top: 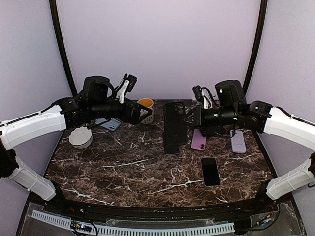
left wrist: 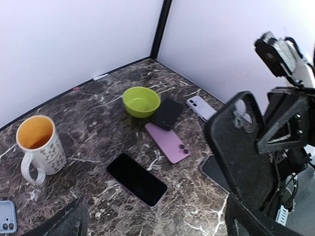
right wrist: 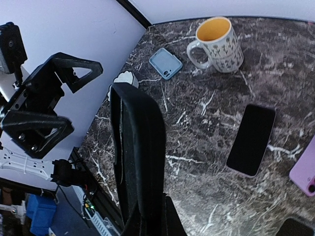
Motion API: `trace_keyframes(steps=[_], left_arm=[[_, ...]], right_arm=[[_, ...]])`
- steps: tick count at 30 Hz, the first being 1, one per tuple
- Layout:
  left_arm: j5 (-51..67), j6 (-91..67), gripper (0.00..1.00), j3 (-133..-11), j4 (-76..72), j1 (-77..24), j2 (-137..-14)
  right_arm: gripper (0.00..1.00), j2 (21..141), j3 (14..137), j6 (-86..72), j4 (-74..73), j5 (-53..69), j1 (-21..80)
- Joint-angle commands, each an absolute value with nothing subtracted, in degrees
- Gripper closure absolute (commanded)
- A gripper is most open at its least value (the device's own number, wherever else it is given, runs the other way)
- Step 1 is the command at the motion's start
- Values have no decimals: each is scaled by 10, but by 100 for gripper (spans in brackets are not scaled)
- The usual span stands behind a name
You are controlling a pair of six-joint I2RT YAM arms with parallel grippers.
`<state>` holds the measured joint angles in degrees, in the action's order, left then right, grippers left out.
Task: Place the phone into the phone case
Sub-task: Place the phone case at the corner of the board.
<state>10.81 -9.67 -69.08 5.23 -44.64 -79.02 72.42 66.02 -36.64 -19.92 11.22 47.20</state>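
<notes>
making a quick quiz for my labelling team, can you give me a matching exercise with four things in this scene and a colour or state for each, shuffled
Column A
1. black phone case
2. mug
3. bowl
4. purple phone

Column B
a. lying flat, cameras facing up
b. lime green
c. orange inside
d. held upright by the right gripper

Pairs: 1-d, 2-c, 3-b, 4-a
</notes>
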Motion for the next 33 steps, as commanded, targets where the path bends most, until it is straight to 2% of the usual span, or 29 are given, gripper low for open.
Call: trace_keyframes(steps=[1, 12, 33], left_arm=[[65, -116, 1, -653, 67, -424, -780], [76, -163, 1, -634, 74, -384, -791], [106, -171, 1, -636, 81, -378, -816]], right_arm=[[100, 718, 617, -447, -151, 149, 470], [100, 719, 515, -502, -85, 193, 470], [100, 769, 361, -583, 94, 243, 486]])
